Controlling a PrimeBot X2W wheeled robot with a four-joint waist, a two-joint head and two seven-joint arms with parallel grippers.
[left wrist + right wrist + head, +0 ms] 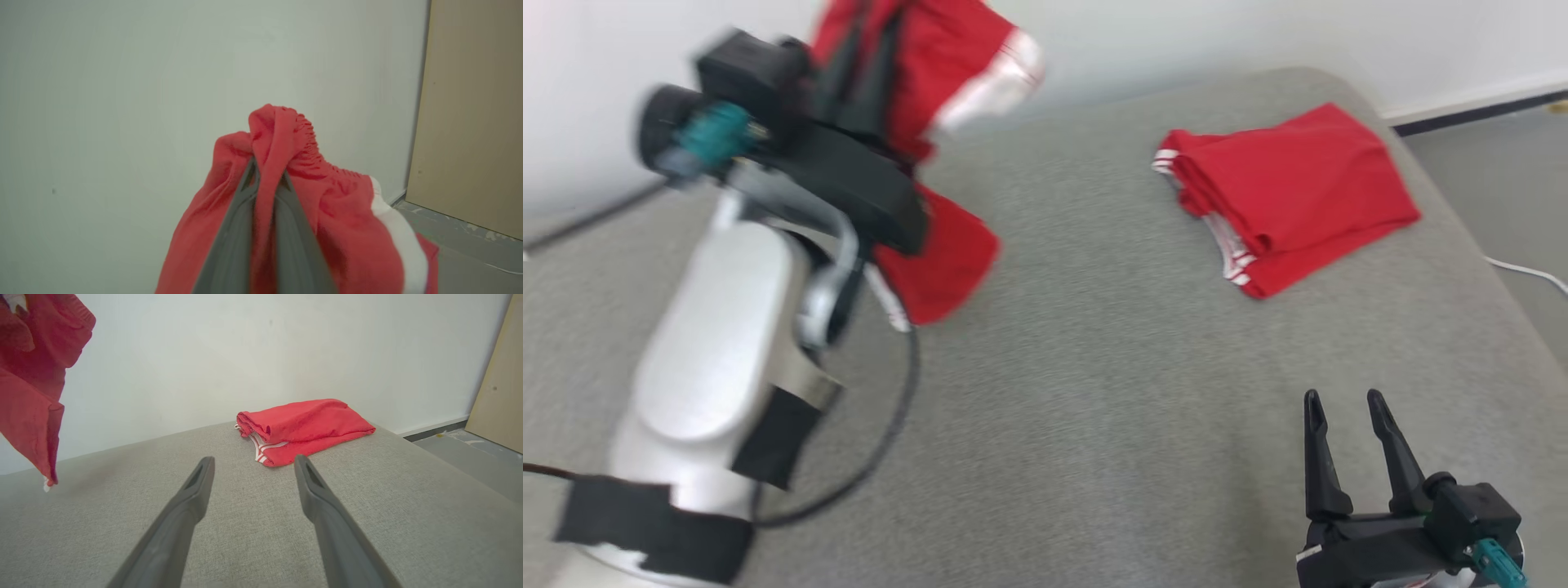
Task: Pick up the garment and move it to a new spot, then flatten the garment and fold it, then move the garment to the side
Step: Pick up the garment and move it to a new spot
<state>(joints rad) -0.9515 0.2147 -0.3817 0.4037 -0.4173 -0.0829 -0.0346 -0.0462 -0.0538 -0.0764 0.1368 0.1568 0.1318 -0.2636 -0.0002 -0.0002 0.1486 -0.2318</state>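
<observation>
A red garment [931, 98] with white stripes hangs in the air at the upper left of the head view, blurred by motion. My left gripper [858, 77] is raised high and shut on it. In the left wrist view the fingers [294, 228] pinch the bunched elastic edge of the garment [282, 134], and the cloth drapes down around them. The hanging garment [32, 375] also shows at the left of the right wrist view, clear of the surface. My right gripper [1343, 404] stands open low at the front right, over bare grey fabric [253, 486].
A second red garment [1290, 196], folded with white stripes, lies at the far right of the grey cushioned surface [1094, 367]. A white wall stands behind. The floor and a white cable [1527, 273] lie past the right edge. A tan board [470, 122] leans by the wall.
</observation>
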